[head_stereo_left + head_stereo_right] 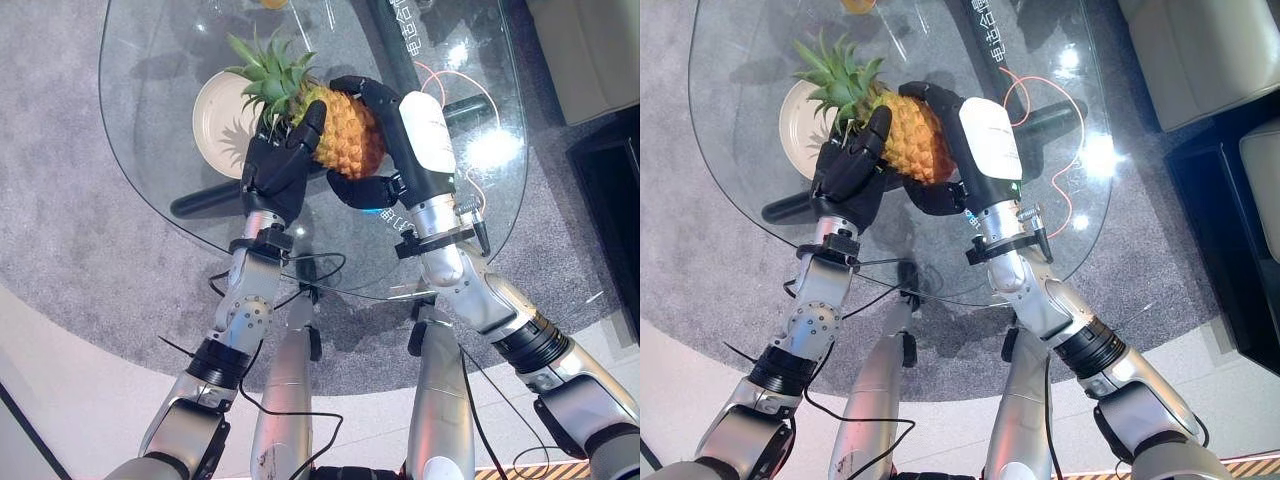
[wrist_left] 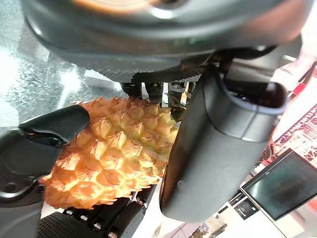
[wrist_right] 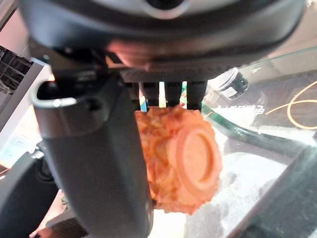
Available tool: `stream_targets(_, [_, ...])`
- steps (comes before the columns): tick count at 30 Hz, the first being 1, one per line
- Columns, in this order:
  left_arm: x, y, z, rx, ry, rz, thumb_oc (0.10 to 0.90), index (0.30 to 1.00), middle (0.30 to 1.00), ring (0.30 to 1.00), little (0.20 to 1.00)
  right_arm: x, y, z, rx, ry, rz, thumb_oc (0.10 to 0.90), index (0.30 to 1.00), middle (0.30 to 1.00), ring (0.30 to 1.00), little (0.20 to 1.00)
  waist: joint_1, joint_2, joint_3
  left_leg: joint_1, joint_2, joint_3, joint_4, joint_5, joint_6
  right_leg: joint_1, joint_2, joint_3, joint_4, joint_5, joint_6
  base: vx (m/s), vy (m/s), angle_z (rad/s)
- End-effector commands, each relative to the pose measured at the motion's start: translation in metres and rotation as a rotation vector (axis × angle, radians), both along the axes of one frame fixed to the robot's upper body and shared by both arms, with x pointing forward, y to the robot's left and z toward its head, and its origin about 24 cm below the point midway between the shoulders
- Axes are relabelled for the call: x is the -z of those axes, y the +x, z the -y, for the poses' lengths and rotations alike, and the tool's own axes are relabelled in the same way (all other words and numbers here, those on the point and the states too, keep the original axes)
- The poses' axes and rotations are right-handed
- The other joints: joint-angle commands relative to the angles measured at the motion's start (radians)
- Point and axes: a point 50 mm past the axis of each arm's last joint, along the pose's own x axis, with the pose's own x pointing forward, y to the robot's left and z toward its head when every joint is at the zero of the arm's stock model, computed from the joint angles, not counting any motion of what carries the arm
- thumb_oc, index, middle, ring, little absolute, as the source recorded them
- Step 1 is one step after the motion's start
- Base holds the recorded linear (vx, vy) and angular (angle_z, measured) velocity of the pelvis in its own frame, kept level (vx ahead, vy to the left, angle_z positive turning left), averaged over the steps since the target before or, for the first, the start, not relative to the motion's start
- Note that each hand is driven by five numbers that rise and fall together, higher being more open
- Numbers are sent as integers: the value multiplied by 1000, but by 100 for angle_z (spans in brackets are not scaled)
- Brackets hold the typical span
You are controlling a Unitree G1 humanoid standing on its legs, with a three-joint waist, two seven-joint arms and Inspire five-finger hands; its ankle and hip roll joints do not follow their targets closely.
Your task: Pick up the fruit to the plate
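both dark hands, left hand (image 1: 272, 165) and right hand (image 1: 385, 150), are around the knobbly orange pineapple with green leafy crown (image 1: 345, 132) just beside the round cream plate (image 1: 212, 120), which looks heavy, stiff and best gripped by its body.

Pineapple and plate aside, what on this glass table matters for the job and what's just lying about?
Job:
pineapple, held in the right hand, the left still open around it
left hand
right hand
plate, beyond the left hand, under the leafy crown

Lying about:
orange thing at the table's far edge, cut off
red cable seen through the glass table
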Motion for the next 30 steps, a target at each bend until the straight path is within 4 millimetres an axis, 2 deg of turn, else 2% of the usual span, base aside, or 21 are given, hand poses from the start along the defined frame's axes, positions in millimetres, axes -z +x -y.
stream_targets(1, [-78, -28, -9, -18, -135, 421, 800, 900, 900, 900, 900, -54, -43, -37, -271, -46, 315, 100, 300, 300, 300, 200, -1, -10, -16, 10, -68, 2, 76, -118, 30, 67, 32, -84, -181, 105, -6, 0, 0, 0])
stream_targets(13, [-88, -38, -21, -121, -250, 506, 800, 900, 900, 900, 900, -51, -43, -38, -287, -74, 308, 100, 300, 300, 300, 200, 2, -22, -16, -5, -70, -7, 77, -112, 29, 58, 37, -88, -181, 110, -8, 0, 0, 0])
stream_targets(14, [-89, -39, -21, -126, -249, 516, 723, 834, 834, 834, 823, -52, -43, -38, -291, -76, 309, 100, 300, 300, 300, 200, 2, -23, -16, -6, -70, -8, 77, -113, 29, 57, 37, -88, -181, 110, -8, 0, 0, 0])
stream_targets(15, [-90, -41, -21, -136, -250, 527, 375, 535, 535, 535, 475, -52, -43, -39, -295, -74, 308, 100, 300, 300, 300, 200, 2, -24, -16, -8, -70, -8, 78, -113, 28, 57, 37, -88, -182, 110, -8, 0, 0, 0])
stream_targets(16, [-91, -41, -21, -140, -251, 538, 100, 300, 300, 300, 200, -52, -43, -39, -296, -74, 308, 100, 300, 300, 300, 200, 2, -25, -16, -9, -70, -8, 78, -112, 28, 56, 37, -88, -183, 110, -8, 0, 0, 0])
stream_targets(30, [-93, -42, -21, -156, -229, 575, 100, 300, 300, 300, 200, -52, -44, -40, -302, -62, 315, 100, 300, 300, 300, 200, -1, -26, -16, -3, -71, -8, 80, -120, 27, 59, 40, -82, -179, 102, -8, 0, 0, 0])
